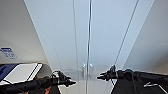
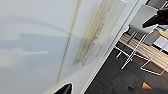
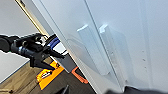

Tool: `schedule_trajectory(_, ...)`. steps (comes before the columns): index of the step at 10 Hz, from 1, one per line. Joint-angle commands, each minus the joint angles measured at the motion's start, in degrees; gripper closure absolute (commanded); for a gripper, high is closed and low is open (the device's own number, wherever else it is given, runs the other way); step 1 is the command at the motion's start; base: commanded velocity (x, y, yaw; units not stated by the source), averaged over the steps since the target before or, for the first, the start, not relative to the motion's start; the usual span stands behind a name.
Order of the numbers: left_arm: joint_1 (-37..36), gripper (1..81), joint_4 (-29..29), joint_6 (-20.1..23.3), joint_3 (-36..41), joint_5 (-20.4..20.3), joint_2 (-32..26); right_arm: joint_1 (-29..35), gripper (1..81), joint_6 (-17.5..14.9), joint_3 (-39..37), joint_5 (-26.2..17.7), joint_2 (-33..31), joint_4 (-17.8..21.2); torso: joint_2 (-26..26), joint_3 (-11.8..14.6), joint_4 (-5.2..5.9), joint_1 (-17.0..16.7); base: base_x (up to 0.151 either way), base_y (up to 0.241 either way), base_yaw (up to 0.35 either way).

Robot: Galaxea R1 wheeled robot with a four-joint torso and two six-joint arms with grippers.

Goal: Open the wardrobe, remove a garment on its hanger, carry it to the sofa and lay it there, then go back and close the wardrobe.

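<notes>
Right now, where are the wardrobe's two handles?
In the head view the handles sit low at the centre, either side of the seam between the closed wardrobe doors, between the left pincer and right pincer.

The wardrobe (image 1: 105, 32) has smooth, faintly glossy white doors with handles (image 3: 93, 51) of the same smooth white finish, while the left gripper (image 3: 56, 55) looks like matt black plastic, the chair (image 2: 143, 17) stands on thin white metal legs, and the floor (image 3: 17, 80) shows wood grain.

Two black jointed arms (image 1: 30, 85) — pointed grippers (thin cables looping).
</notes>
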Motion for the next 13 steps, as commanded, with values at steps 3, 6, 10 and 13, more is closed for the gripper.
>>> schedule_trajectory(3,-9.7,1.0,-0.5,-1.5,-3.3,1.8,3.1,11.9,1.0,0.3,-7.3,-1.1,6.3,0.7,0.0,0.0,0.00,0.0,0.000,0.000,0.000)
schedule_trajectory(6,-9.6,1.0,-0.6,-2.2,-5.1,-0.5,5.2,11.8,1.0,0.3,-9.7,3.2,9.8,0.5,0.0,0.0,0.00,0.0,0.000,0.000,0.000)
schedule_trajectory(10,-9.5,1.0,-0.5,-3.2,-6.9,-2.2,7.5,10.9,1.0,0.6,-16.3,5.0,13.5,0.6,0.0,-0.1,0.00,0.1,0.000,0.000,0.000)
schedule_trajectory(13,-9.5,1.0,-0.5,-3.2,-8.3,-2.2,9.2,10.9,1.0,0.7,-19.0,5.8,15.7,0.7,0.1,-0.1,0.00,0.1,0.000,0.000,0.000)
